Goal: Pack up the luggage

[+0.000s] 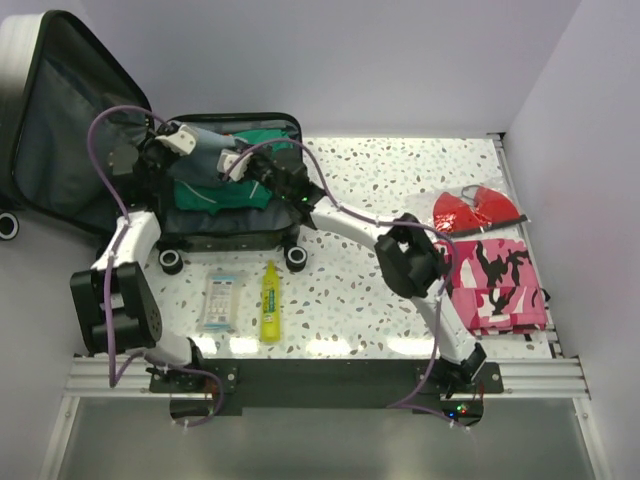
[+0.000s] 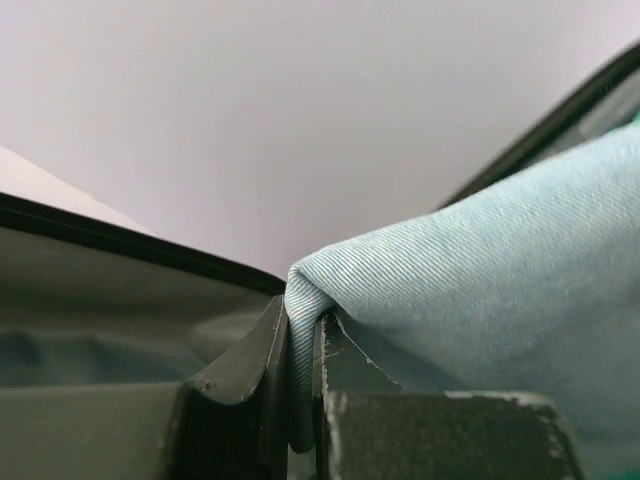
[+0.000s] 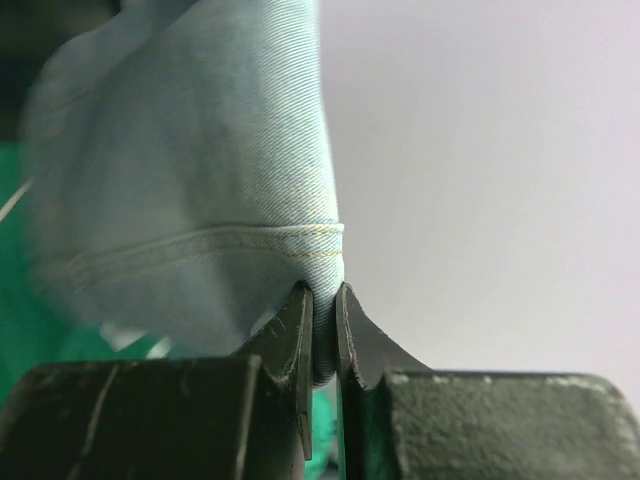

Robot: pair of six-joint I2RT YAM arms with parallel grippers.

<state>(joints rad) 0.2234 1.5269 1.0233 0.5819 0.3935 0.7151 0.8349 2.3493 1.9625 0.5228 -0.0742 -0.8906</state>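
Black fingertips of the left gripper [image 2: 302, 325] pinch a fold of pale blue denim [image 2: 480, 280]. The right gripper [image 3: 322, 300] is clamped on its stitched hem. Both hold it over the luggage [image 1: 230, 238], which lies open at the upper left of the top view with a green garment [image 1: 268, 138] inside. Just below lie a clear packet [image 1: 222, 300] and a yellow bottle [image 1: 270, 300]. At the far right are a red item [image 1: 475, 210] and pink camouflage cloth [image 1: 495, 285].

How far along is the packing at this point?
Done: a green garment lies in the open luggage. In hand: both the left gripper and right gripper pinch a light-blue denim piece over it. Left on the table: clear packet, yellow bottle, red item, pink camouflage cloth.
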